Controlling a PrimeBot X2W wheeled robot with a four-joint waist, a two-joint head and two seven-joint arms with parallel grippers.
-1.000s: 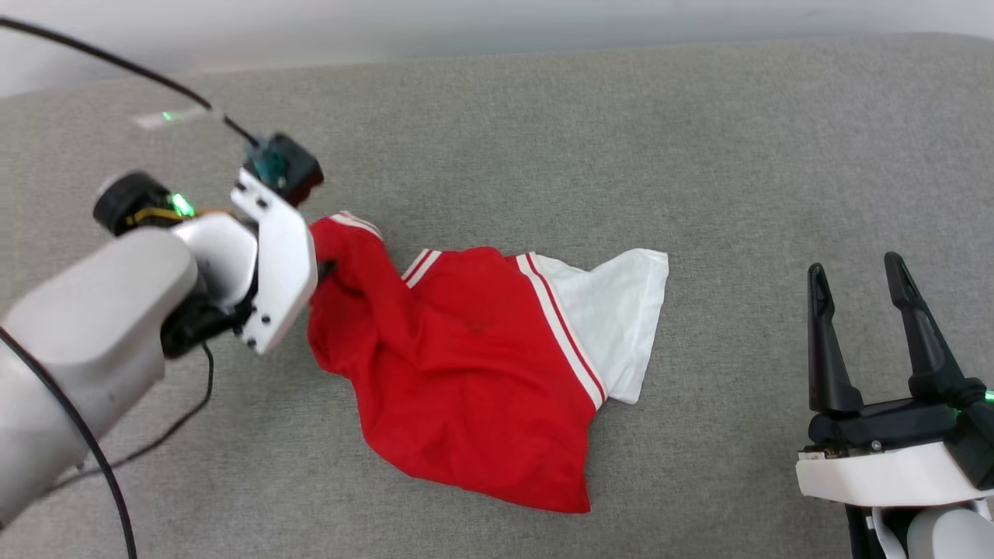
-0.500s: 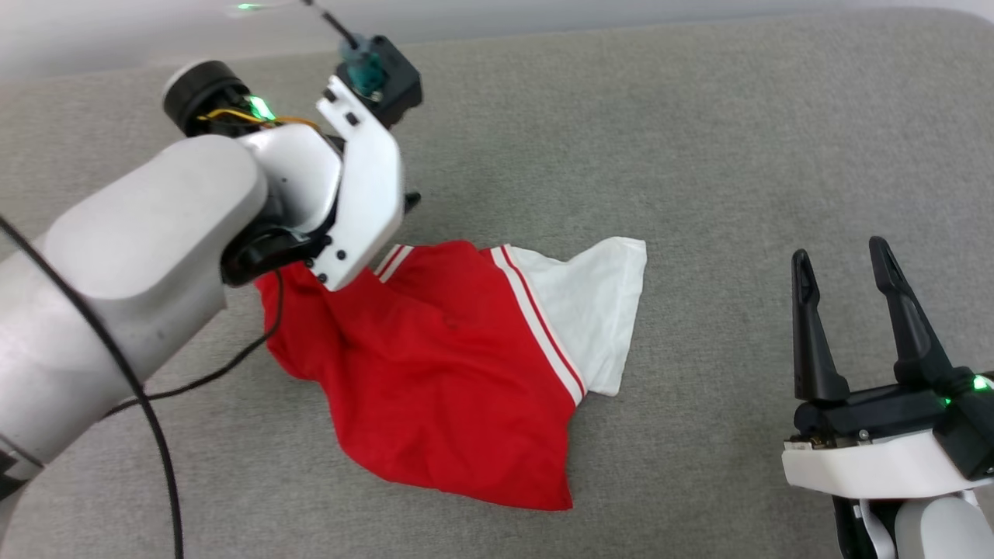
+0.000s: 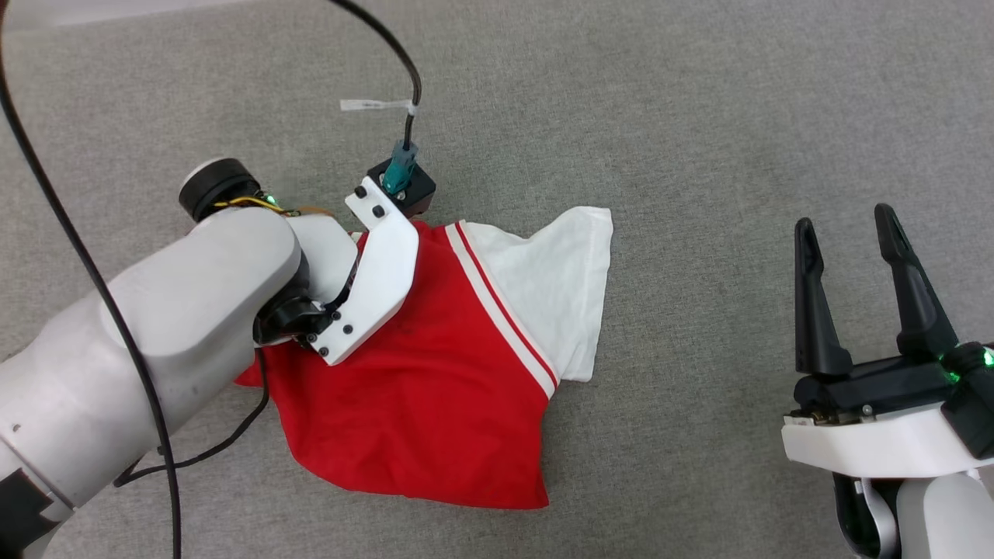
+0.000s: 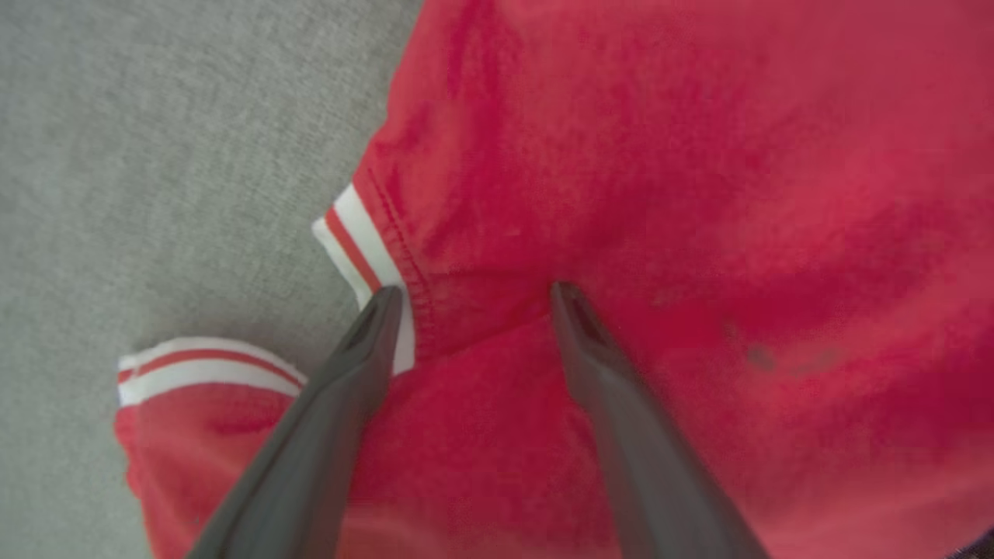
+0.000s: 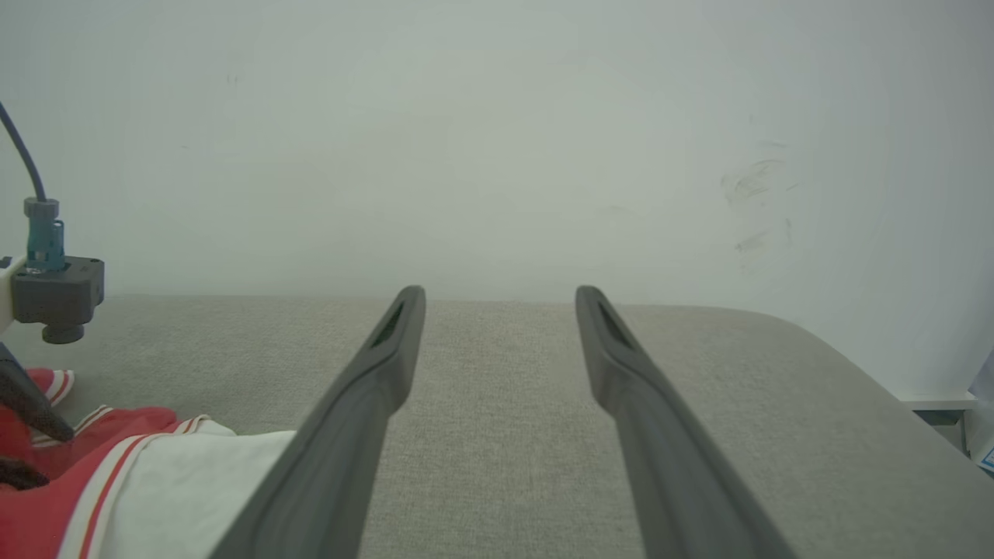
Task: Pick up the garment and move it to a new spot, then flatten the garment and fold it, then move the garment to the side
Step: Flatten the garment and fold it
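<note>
On the left, our left tool (image 4: 474,297) points down onto the left part of the garment (image 3: 435,388), which lies rumpled and unfolded on the grey tabletop (image 3: 699,116), a little left of the middle. We judge this to be the reach for a grip, with the flattening and folding not yet done. In the left wrist view the two fingers stand wide apart. One tip is at the striped trim (image 4: 353,248) beside a stitched seam and the other is on plain red cloth. Both seem to touch the fabric, but nothing is pinched between them. The next move, as we see it, calls for pressing in slightly and closing on a ridge of cloth near that seam, deep enough that it does not slip out when lifted. Further right the white sleeve (image 3: 543,287) spreads flat. At the far right our right tool (image 3: 845,219) hovers well apart from the garment, fingers spread, holding nothing.
</note>
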